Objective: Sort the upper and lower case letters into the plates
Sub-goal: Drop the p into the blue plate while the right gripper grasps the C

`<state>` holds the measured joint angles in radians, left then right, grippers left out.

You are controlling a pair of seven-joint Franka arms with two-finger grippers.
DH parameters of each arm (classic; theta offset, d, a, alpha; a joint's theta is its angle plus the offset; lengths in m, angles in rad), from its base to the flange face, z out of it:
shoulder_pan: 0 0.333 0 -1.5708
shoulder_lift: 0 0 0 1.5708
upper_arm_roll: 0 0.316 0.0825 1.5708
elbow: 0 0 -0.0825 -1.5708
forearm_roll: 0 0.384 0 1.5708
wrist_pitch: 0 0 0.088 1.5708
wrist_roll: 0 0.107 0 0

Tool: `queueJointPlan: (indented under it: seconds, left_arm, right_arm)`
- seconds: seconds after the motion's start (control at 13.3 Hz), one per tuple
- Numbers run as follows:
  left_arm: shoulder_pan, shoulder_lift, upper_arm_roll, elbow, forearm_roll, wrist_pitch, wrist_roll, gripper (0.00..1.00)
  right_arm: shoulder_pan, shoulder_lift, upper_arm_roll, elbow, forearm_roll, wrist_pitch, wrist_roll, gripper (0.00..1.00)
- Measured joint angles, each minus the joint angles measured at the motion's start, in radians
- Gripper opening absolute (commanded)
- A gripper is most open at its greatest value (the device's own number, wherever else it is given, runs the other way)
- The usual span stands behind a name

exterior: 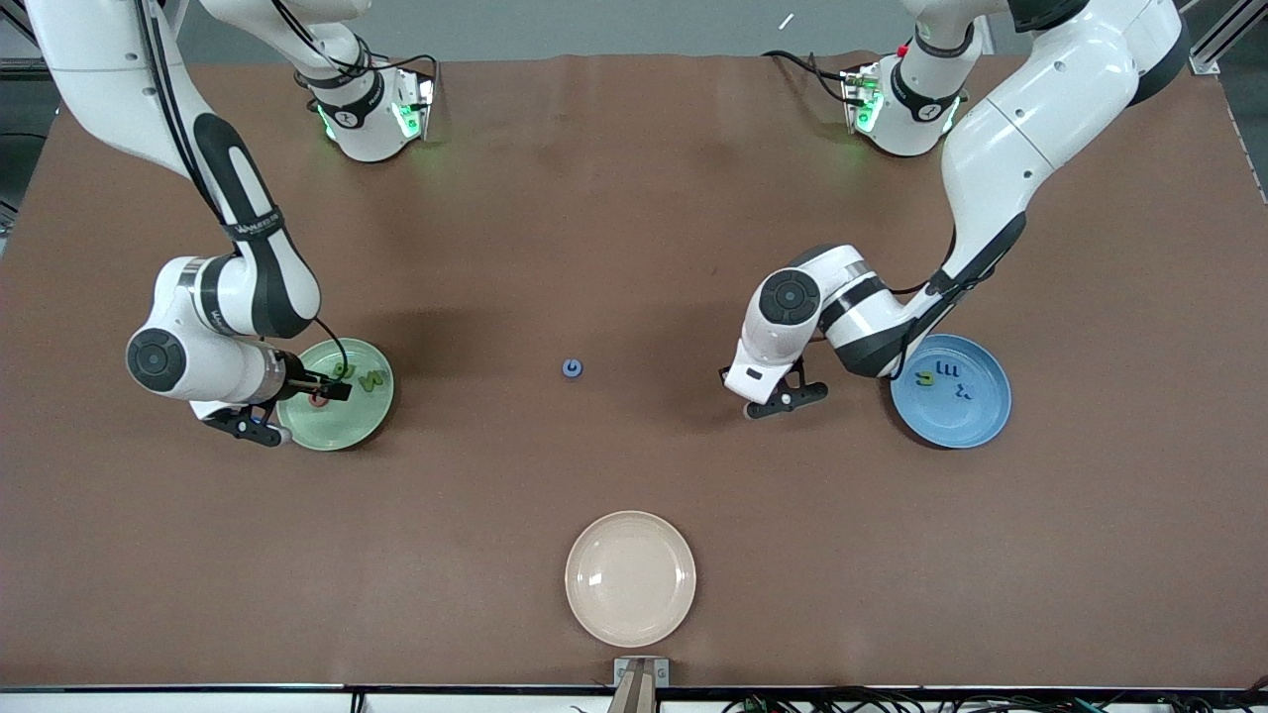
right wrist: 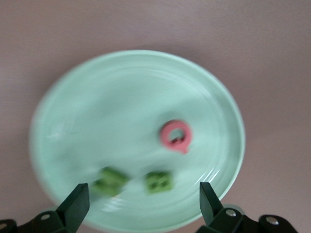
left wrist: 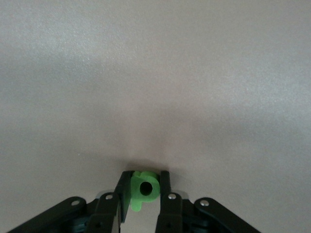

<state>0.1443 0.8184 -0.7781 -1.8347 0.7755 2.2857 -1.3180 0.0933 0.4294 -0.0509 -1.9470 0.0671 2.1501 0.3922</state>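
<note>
My left gripper [exterior: 783,399] is shut on a green letter [left wrist: 144,188] shaped like a p, low over bare table between the loose blue letter [exterior: 572,368] and the blue plate [exterior: 976,426]. The blue plate holds a green letter [exterior: 925,377] and two blue letters [exterior: 948,369]. My right gripper [exterior: 302,396] hangs open and empty over the pale green plate [exterior: 349,436]. In the right wrist view that plate [right wrist: 121,107] holds a red letter [right wrist: 176,136] and two green letters [right wrist: 160,181], between the gripper's [right wrist: 143,204] spread fingers.
A cream-white plate [exterior: 630,578] lies near the table's front edge, nearer to the front camera than the loose blue letter. Both arm bases stand along the table's back edge.
</note>
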Motion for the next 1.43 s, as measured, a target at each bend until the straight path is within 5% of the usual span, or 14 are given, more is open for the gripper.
queueJointPlan:
  seconds: [0.45, 0.83, 1.43]
  left_arm:
    - [0.140, -0.037, -0.077, 0.023, 0.000, -0.042, 0.104, 0.08]
    - [0.401, -0.044, -0.186, -0.019, 0.000, -0.111, 0.335, 0.08]
    - [0.608, -0.043, -0.188, -0.097, 0.046, -0.111, 0.581, 0.08]
  right_arm:
    - [0.277, -0.010, 0.016, 0.109, 0.125, 0.019, 0.469, 1.00]
    - [0.504, 0.114, 0.018, 0.103, 0.146, 0.268, 0.720, 1.00]
    - [0.630, 0.185, 0.007, 0.105, 0.142, 0.308, 0.794, 0.86]
